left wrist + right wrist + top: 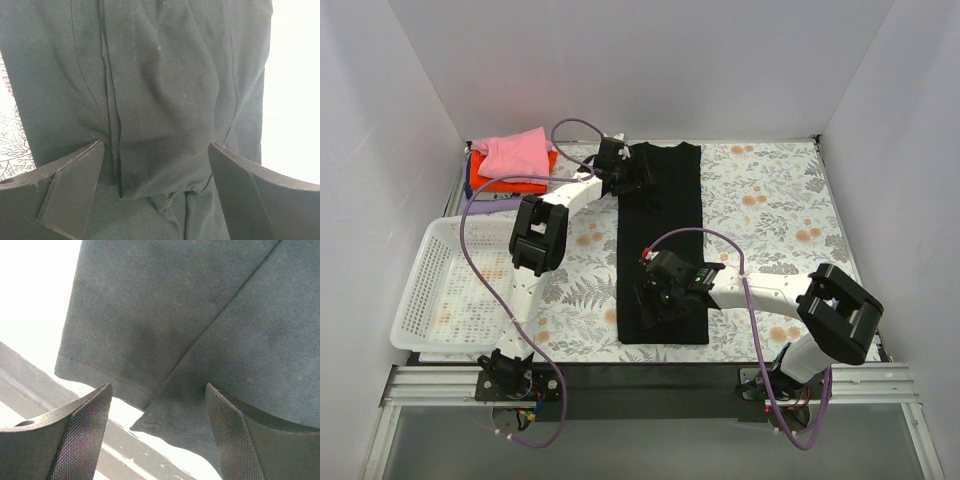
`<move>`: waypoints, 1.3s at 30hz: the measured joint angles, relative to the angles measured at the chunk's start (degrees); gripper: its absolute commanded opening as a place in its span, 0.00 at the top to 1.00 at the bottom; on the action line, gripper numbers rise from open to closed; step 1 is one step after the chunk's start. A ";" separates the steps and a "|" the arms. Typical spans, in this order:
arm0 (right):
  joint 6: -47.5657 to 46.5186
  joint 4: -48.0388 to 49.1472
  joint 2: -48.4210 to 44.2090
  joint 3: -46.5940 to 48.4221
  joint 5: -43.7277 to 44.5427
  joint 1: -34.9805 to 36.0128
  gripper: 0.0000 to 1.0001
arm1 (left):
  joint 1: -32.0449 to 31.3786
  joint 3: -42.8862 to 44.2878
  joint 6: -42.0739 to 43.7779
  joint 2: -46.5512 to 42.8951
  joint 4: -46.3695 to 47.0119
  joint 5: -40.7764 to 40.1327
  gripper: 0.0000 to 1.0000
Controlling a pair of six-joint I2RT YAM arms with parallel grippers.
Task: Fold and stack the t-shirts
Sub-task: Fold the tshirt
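Black tee [665, 235]: ends partly hidden under left arm [572, 196] and right arm [740, 290]; cut off by wrist-view edges. Stack [515, 180] left of it: lowest layers mere slivers, colours unclear.

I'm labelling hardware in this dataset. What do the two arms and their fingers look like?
Both the left arm and right arm have white links with blocky black joint housings, and a lilac cable loops along each. The left fingers are smooth dark wedges; the right fingers are dark wedges with mesh-textured faces.
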 measured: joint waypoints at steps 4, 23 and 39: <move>-0.26 -0.09 -0.24 0.00 0.24 0.04 0.17 | 0.00 0.00 0.81 -0.17 -0.02 0.39 0.15; 3.45 -13.49 -23.71 -9.88 10.78 -2.25 0.23 | -0.63 -41.70 -0.26 -51.04 2.91 -6.73 0.14; 8.85 -19.19 -29.97 -19.43 11.74 -4.55 0.33 | -10.47 -62.38 -9.31 -64.41 -10.82 -11.26 0.15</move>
